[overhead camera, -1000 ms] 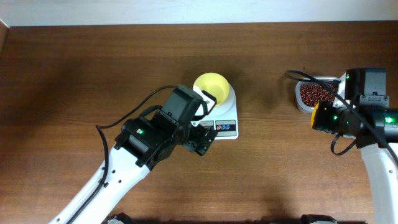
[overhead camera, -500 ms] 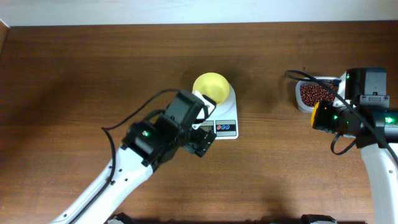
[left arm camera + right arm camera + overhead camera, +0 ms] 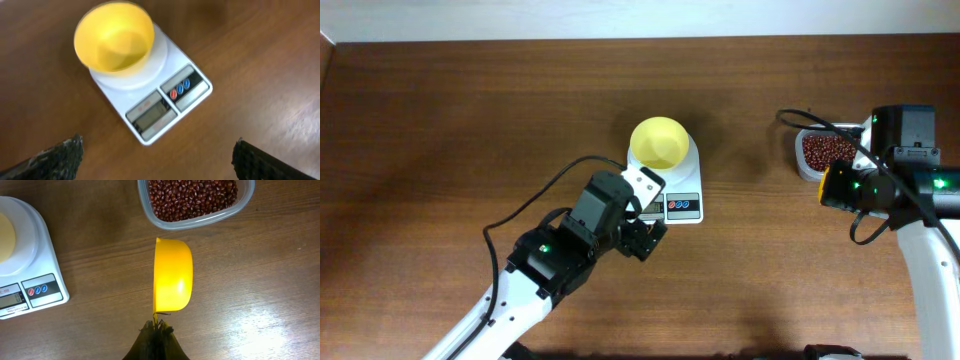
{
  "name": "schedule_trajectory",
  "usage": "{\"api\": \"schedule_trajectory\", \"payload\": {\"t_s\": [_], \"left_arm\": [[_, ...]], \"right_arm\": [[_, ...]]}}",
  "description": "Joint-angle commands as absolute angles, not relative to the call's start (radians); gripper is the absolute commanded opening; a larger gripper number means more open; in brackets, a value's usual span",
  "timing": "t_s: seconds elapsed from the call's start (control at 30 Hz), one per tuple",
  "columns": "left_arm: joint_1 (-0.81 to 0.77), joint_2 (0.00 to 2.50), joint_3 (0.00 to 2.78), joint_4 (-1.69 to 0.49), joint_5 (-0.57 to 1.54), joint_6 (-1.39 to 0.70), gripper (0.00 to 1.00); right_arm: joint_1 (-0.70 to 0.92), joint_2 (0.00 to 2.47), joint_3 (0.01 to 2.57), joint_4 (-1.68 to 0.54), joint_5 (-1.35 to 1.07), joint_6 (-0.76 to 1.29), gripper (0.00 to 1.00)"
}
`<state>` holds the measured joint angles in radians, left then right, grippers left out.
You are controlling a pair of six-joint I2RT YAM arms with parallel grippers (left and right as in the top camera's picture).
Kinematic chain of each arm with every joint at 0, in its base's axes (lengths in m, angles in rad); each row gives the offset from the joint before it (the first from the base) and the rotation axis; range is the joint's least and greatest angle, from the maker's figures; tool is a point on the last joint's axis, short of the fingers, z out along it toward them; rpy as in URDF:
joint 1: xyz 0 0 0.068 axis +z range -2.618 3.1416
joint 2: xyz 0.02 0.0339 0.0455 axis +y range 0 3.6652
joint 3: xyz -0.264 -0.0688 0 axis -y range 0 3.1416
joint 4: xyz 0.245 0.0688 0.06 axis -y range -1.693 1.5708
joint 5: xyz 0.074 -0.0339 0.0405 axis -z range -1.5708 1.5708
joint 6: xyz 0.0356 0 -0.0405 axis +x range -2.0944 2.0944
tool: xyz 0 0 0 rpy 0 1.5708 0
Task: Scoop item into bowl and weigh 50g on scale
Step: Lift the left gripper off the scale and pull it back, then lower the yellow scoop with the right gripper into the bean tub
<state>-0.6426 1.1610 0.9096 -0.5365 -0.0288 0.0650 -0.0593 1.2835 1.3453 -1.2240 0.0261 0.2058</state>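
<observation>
The left arm reaches in from 7 o'clock, elbow low, its wrist tipped down over the worktop. Its left jaws hover just beside the 7 o'clock corner of the scale. They are spread wide, showing only at the bottom corners of the wrist view, with nothing between them.

The right arm comes up the 3 o'clock side from 5 o'clock. The right jaws are pressed together, pinching the thin handle of the yellow scoop.

The scale sits near the middle of the worktop, well apart from the pale far edge at 12 o'clock and from the clear tub at 3 o'clock. Open wood runs between scale and tub and out toward 9 o'clock.

The scale's long axis runs roughly 12 to 6, its display and buttons at the 6 o'clock end. The bowl stands upright, mouth up, on the round platform at the 12 o'clock end.

The beans lie in the tub. The scoop hangs just short of the tub's near wall. It is turned on edge, long axis pointing from the jaws toward the tub, mouth facing the scale.
</observation>
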Motion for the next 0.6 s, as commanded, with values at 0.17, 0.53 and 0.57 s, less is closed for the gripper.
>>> {"api": "schedule_trajectory", "payload": {"t_s": [0.17, 0.53, 0.57], "left_arm": [[-0.638, 1.141, 0.876, -0.533, -0.015, 0.084, 0.99], [-0.638, 1.085, 0.866, -0.574, -0.015, 0.052, 0.99], [-0.638, 1.074, 0.866, -0.581, -0.017, 0.052, 0.99]], "right_arm": [[-0.066, 1.285, 1.362, -1.226, 0.038, 0.206, 0.04], [-0.066, 1.285, 1.362, -1.227, 0.038, 0.217, 0.04], [-0.066, 1.285, 1.362, -1.226, 0.038, 0.217, 0.04]]}}
